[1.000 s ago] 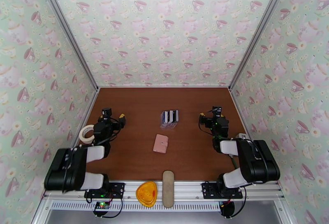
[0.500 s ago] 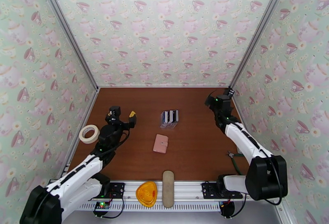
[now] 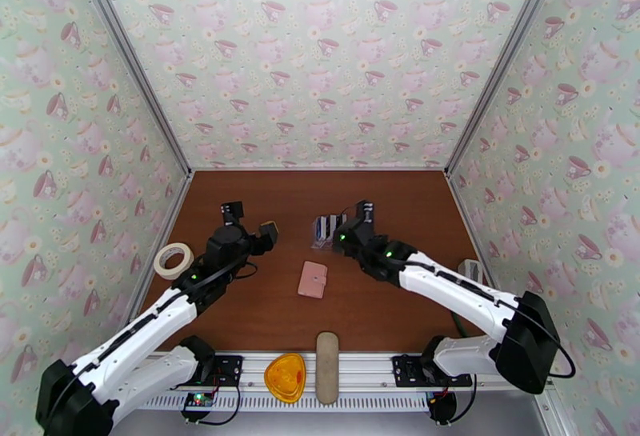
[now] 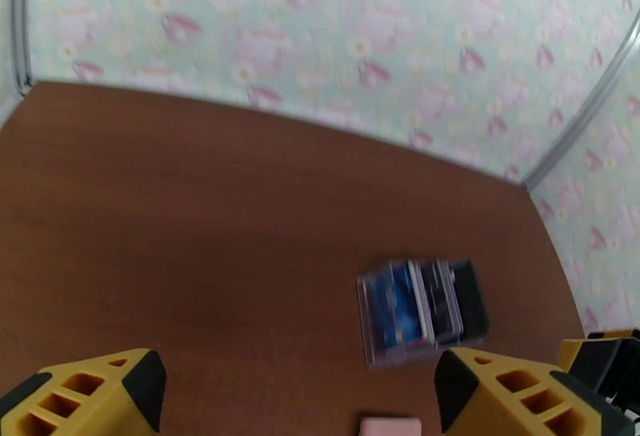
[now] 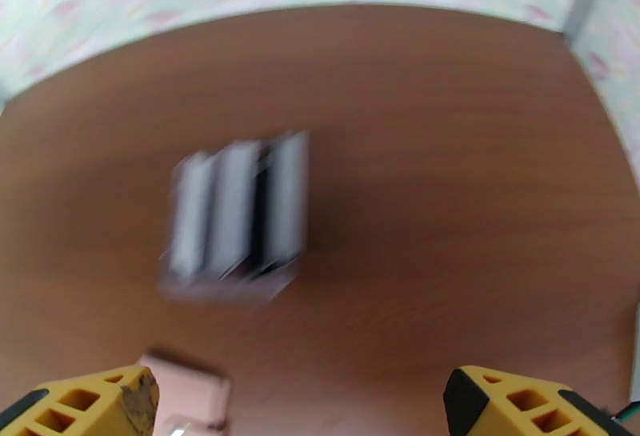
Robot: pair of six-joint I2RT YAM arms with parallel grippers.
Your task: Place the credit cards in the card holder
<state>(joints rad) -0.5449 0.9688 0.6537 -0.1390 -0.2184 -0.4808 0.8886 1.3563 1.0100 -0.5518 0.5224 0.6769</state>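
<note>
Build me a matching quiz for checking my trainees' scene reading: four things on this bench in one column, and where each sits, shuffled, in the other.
1. credit cards
2. card holder
3. tape roll
4. orange dish

A. on the front rail
B. beside the left wall
C. pink, lying flat at the middle of the table
D. standing in a clear rack, farther back

Pairs: 1-D, 2-C, 3-B, 4-A.
</note>
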